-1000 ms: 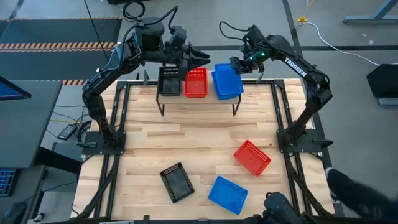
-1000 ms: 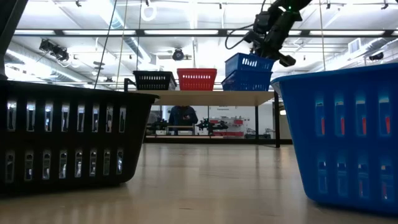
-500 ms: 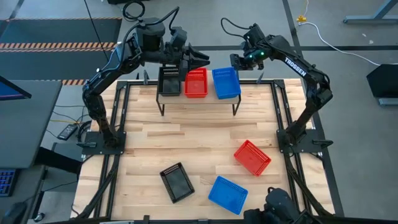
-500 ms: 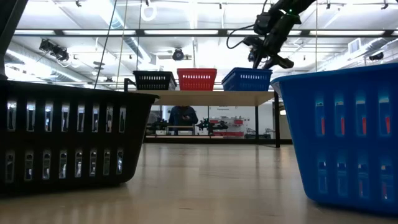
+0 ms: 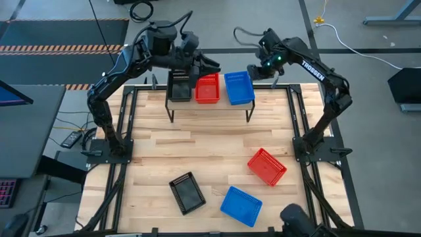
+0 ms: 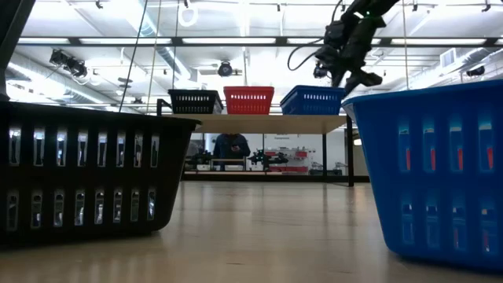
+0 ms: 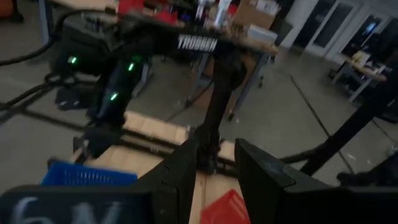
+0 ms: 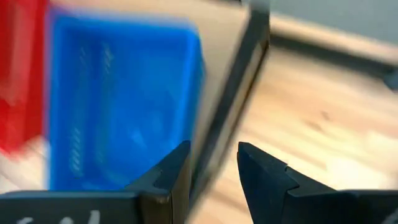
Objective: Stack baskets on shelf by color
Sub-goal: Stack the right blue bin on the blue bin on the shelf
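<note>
The shelf (image 5: 210, 105) stands at the table's far edge. Side by side on its top are black baskets (image 5: 179, 86), red baskets (image 5: 207, 87) and blue baskets (image 5: 239, 87); the low view shows them as black (image 6: 195, 101), red (image 6: 249, 100) and blue (image 6: 312, 100). My right gripper (image 5: 252, 71) is open, just off the blue stack's far right corner, touching nothing; its wrist view shows the blue basket (image 8: 124, 106) ahead. My left gripper (image 5: 209, 64) hovers partly closed above the shelf's far edge, over the red stack.
Three loose baskets lie on the near half of the tabletop: a red one (image 5: 266, 166), a black one (image 5: 187, 193) and a blue one (image 5: 241, 205). In the low view the black one (image 6: 78, 173) and the blue one (image 6: 440, 173) loom close. The table's middle (image 5: 210, 141) is bare wood.
My right gripper held a blue basket tilted over the blue stack, then let it go. The basket dropped level into the stack on the shelf. The gripper then shifted slightly to the right, clear of the stack.
</note>
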Available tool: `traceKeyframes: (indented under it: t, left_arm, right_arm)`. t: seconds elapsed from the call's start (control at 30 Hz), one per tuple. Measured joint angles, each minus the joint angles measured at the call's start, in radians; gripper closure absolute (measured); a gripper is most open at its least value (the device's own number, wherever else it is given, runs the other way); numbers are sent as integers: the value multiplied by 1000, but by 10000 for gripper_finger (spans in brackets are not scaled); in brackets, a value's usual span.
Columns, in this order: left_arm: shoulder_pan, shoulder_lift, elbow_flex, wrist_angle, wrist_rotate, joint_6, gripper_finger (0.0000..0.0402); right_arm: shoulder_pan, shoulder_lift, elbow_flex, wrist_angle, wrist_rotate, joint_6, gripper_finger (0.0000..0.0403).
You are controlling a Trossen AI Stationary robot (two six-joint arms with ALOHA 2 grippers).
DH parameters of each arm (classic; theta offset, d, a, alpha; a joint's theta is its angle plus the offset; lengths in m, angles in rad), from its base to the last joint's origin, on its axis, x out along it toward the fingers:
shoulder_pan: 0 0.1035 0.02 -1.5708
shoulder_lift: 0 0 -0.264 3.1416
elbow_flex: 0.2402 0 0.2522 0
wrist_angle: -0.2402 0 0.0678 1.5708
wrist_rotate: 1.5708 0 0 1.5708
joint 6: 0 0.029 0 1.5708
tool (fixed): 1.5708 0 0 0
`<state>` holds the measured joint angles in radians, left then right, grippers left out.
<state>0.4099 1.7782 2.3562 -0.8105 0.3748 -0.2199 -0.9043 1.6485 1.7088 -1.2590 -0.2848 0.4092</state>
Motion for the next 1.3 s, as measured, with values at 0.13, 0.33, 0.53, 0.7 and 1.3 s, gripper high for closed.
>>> traceKeyframes:
  t: [0.13, 0.33, 0.53, 0.7, 1.3]
  left_arm:
    - [-8, 2, 0, -56, 0, 22, 285]
    - [-22, 2, 0, -57, 0, 35, 285]
    - [-28, 2, 0, -57, -6, 34, 285]
    - [-29, 2, 0, -57, -7, 33, 285]
    - [-64, 2, 0, -55, -15, 33, 285]
  right_arm:
    - [37, 1, 0, -115, 104, -45, 268]
    - [72, -4, 0, -140, 135, -37, 268]
    - [133, -4, 0, -172, 134, 65, 268]
    - [161, -2, 0, -175, 140, 99, 268]
    - [167, 3, 0, -139, 79, 173, 268]
